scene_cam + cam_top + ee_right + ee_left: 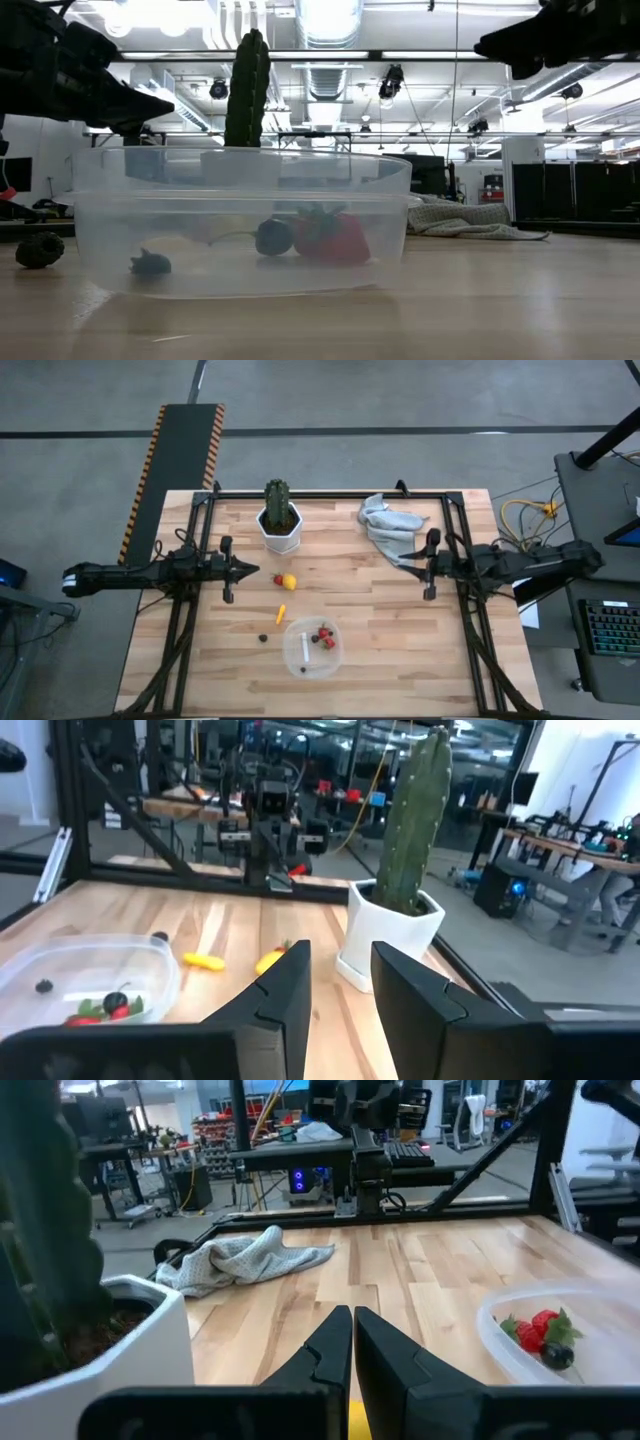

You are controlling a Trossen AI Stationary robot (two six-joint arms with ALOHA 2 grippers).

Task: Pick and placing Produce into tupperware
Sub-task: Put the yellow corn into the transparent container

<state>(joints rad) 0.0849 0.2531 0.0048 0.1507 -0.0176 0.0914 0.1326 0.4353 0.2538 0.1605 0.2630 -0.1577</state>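
I see the clear, rounded-square tupperware [311, 648] on the pale wood-plank table [450, 650], well forward of both claws and between them; glossy red strawberries [325, 637] lie inside. A yellow lemon [289, 582] sits near the left gripper [254, 570], whose fingers are pressed together on nothing. The right gripper [403, 563] holds nothing, fingers parted, beside a crumpled grey cloth [386, 521]. Grey concrete floor [400, 400] surrounds the table.

No text, label, brand or number can be read in any view. Nothing on the table or in the room behind it bears legible writing.
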